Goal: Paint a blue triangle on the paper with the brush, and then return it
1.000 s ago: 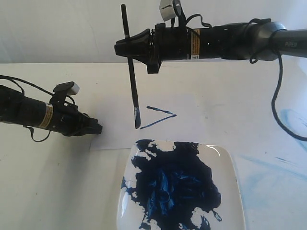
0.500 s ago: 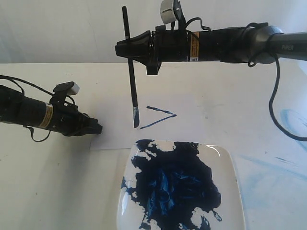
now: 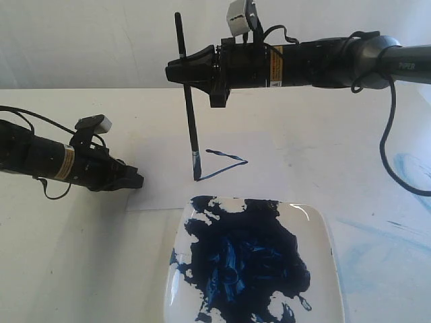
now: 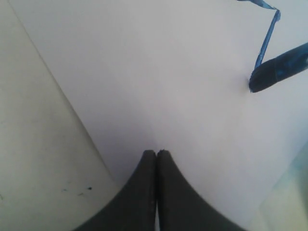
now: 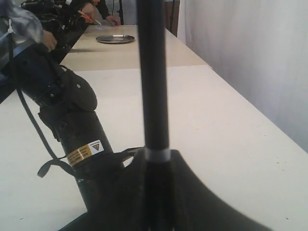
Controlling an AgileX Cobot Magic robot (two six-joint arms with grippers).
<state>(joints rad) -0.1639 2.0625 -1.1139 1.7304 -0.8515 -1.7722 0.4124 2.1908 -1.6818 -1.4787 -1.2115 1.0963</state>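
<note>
The brush (image 3: 191, 128) hangs almost upright with my right gripper (image 3: 174, 71) shut on its black handle (image 5: 153, 72). Its blue-stained tip (image 3: 196, 176) meets the white paper (image 3: 161, 161) at the left end of the lower painted stroke. The blue triangle (image 3: 227, 156) shows as two thin dark-blue strokes that join in a sharp point on the right. My left gripper (image 3: 138, 180) is shut and empty, and rests low at the paper's left edge. In the left wrist view its closed fingertips (image 4: 157, 152) lie over the paper (image 4: 144, 72), with the brush tip (image 4: 276, 72) beside a stroke (image 4: 266, 41).
A glossy white plate (image 3: 323, 229) smeared with dark-blue paint (image 3: 249, 262) sits just in front of the paper. Pale blue stains (image 3: 411, 168) mark the table at the right. The right arm's cable (image 3: 387, 148) hangs in a loop over the table.
The right gripper has moved down a little and the brush keeps the same slight lean, its tip set at the lower stroke's left end. The left arm has not moved.
</note>
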